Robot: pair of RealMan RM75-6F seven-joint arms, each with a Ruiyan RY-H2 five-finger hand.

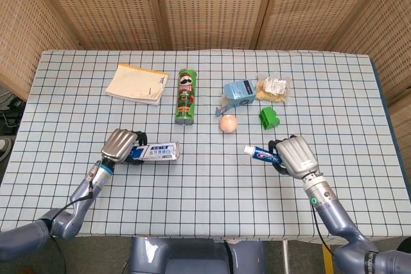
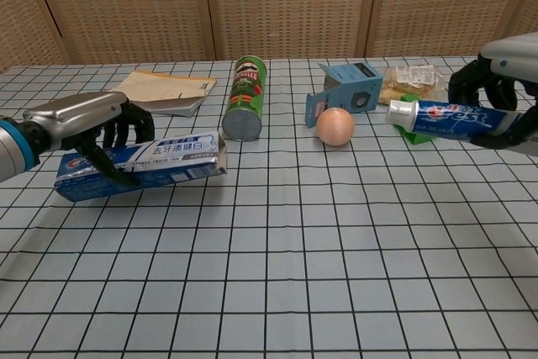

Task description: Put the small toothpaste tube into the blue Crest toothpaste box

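Toothpaste tube [image 2: 450,117] gripped in right hand [image 1: 295,156] fingers (cap leftward), left hand [image 1: 121,145] gripping Crest box [image 2: 139,166]

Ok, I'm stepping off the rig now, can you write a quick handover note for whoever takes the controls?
Left robot hand grips the blue Crest toothpaste box at its left end; the open end faces right, tilted up off the table.
Right robot hand holds the small toothpaste tube in the air, cap pointing left.
Done: both items grasped.
Left: bring tube and box together, slide the tube in through the open end.
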